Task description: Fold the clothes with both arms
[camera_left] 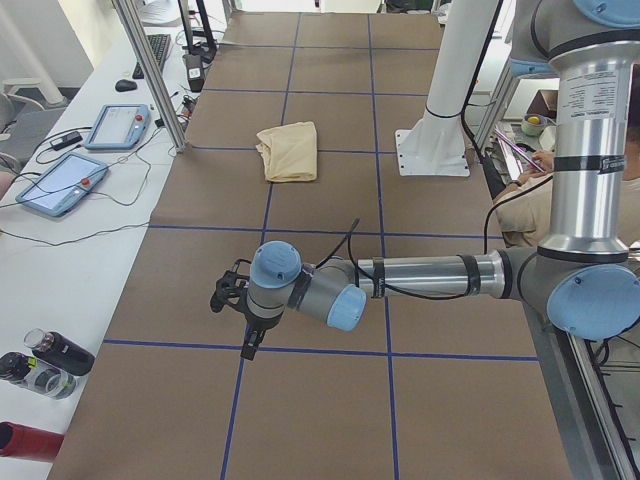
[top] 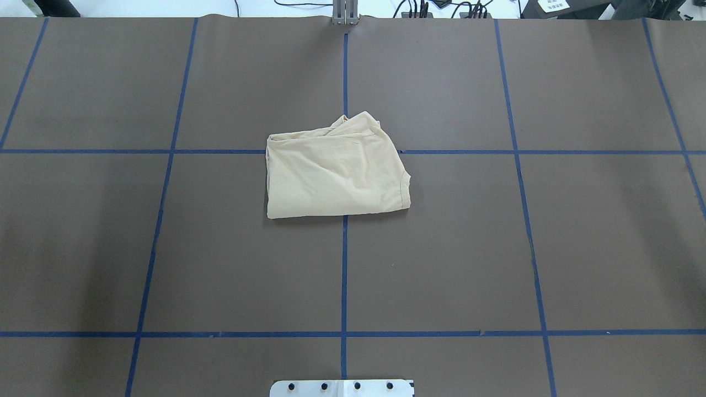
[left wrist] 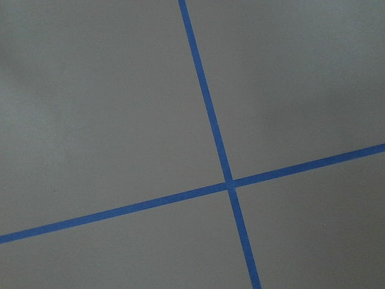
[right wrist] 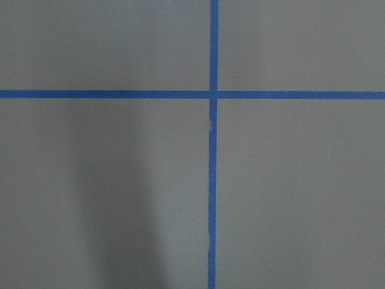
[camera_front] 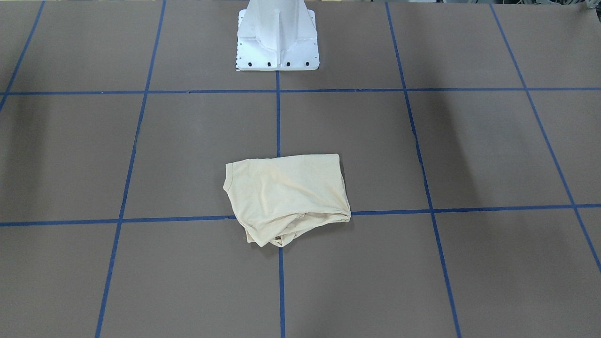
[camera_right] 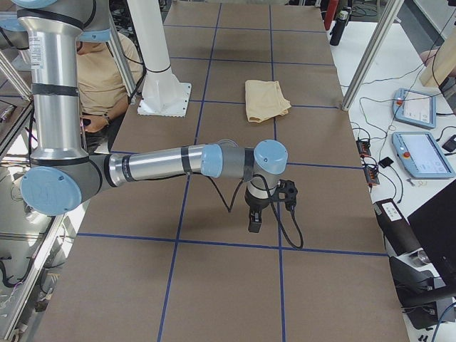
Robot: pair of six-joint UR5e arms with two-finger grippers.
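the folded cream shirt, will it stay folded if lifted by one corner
Probably not: the shirt lies in soft creased layers, so it would likely sag and unfold. The bunched layers at one edge may spill first. Pushed, it would probably wrinkle, not slide whole.

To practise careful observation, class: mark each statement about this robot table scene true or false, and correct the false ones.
1. The cream shirt lies folded on the brown table. True.
2. A pincer grips the shirt. False: the left arm and right arm hover apart from it, near the table's ends.
3. The shirt covers a crossing of the blue tape. True.
4. Both wrist views show the shirt. False: they show only table and tape.
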